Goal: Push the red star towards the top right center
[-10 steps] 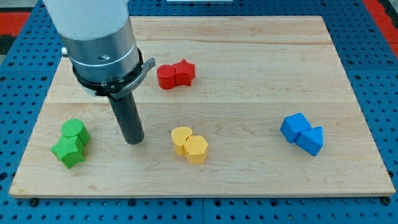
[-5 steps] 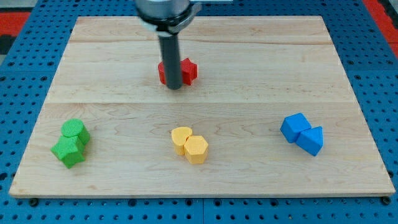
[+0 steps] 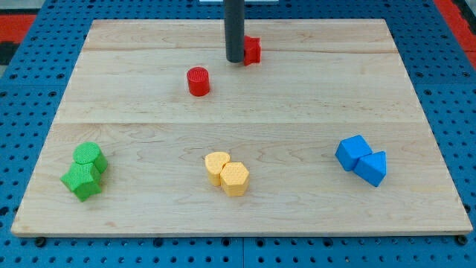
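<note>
The red star (image 3: 252,50) lies near the view's top, just right of centre, partly hidden by my rod. My tip (image 3: 235,60) stands against the star's left side. A red cylinder (image 3: 198,81) sits alone below and left of the tip, apart from the star.
The wooden board (image 3: 416,89) holds two green blocks (image 3: 85,170) at the lower left, two yellow blocks (image 3: 227,173) at the bottom centre, and two blue blocks (image 3: 361,160) at the lower right. Blue pegboard surrounds the board.
My tip has moved from the board's left to the top centre. The red star has slid up and right, away from the red cylinder, which stayed about where it was.
</note>
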